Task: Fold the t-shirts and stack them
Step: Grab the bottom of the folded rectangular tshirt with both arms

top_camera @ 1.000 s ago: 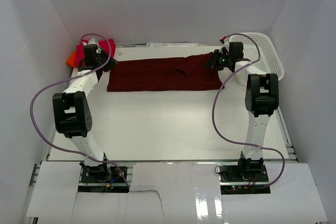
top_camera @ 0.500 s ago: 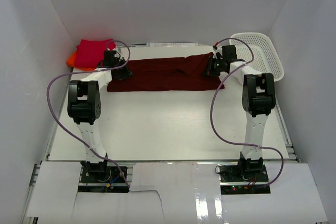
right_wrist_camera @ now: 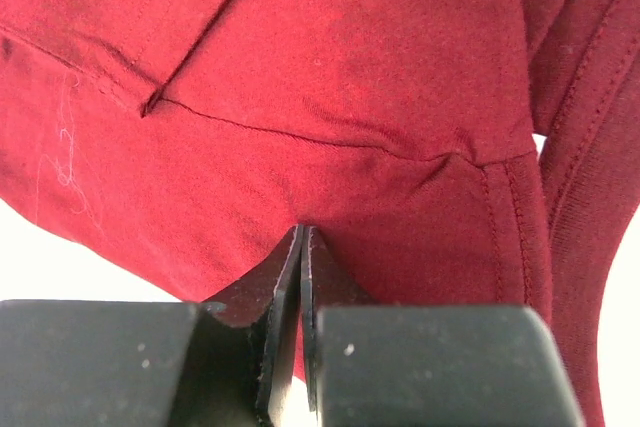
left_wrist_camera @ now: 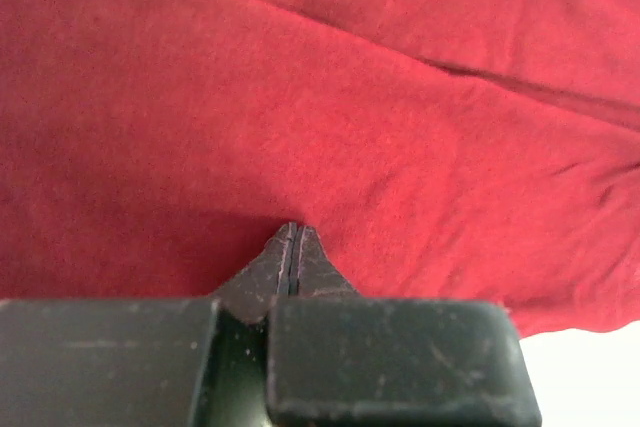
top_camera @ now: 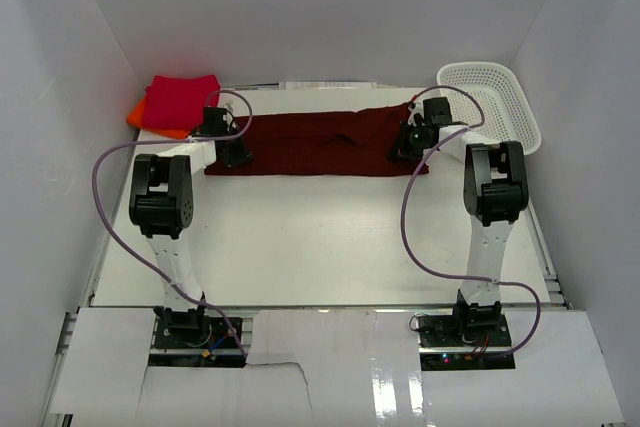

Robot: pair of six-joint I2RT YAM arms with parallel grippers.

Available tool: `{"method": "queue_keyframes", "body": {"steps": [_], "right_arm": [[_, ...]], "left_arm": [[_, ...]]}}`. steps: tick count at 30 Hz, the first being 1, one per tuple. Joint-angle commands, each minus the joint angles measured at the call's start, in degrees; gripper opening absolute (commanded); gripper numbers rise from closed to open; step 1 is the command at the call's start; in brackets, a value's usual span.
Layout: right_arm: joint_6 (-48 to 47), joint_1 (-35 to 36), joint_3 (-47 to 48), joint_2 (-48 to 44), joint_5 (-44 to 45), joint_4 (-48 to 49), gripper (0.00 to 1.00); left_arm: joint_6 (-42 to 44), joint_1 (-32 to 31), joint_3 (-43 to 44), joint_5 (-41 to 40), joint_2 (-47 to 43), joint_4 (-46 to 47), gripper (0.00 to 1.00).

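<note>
Fingers [left_wrist_camera: 322, 273] of the left gripper [top_camera: 236, 153] are pressed together on a pinch of the maroon t-shirt [top_camera: 320, 142], and the right gripper [top_camera: 404, 143] is clamped the same way. The shirt's long axis runs from one gripper to the other; each arm holds its nearer end.

Both arms reach forward and low, elbows raised. Left hand [top_camera: 236, 153] angled inward toward the right, fingers pressed together at the tips. Right hand [top_camera: 404, 143] angled inward toward the left, fingers likewise closed
</note>
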Motion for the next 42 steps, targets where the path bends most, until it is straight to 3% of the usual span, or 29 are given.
{"method": "queue_keyframes", "body": {"steps": [1, 6, 9, 13, 20, 34, 42], "right_arm": [[-1.59, 0.05, -3.52, -2.36, 2.85, -2.52, 0.08], [-1.85, 0.14, -5.73, -3.77, 3.29, -2.26, 0.08], [-2.03, 0.14, -6.34, -4.21, 3.29, -2.43, 0.08], [-1.94, 0.4, -7.66, -5.7, 4.43, -3.57, 0.08], [0.16, 1.1, -18.19, -13.25, 8.3, -2.78, 0.08], [0.52, 1.9, -42.54, -31.89, 13.4, -4.36, 0.08], [0.35, 2.07, -45.02, -37.69, 15.77, -4.54, 0.09]], "left_arm": [[-0.73, -1.26, -3.28, -3.2, -4.77, -3.02, 0.0], [-4.33, -3.37, -10.74, -13.1, -8.72, -5.13, 0.0], [-5.39, -3.64, -13.12, -15.15, -10.13, -5.48, 0.0], [-7.14, -4.16, -15.06, -14.8, -11.01, -7.06, 0.0], [-8.03, -5.39, -18.93, -14.9, -16.02, -8.11, 0.0], [-11.19, -11.55, -32.11, -14.54, -35.6, -13.57, 0.0], [-11.81, -11.9, -33.0, -14.81, -39.14, -14.45, 0.0]]}}
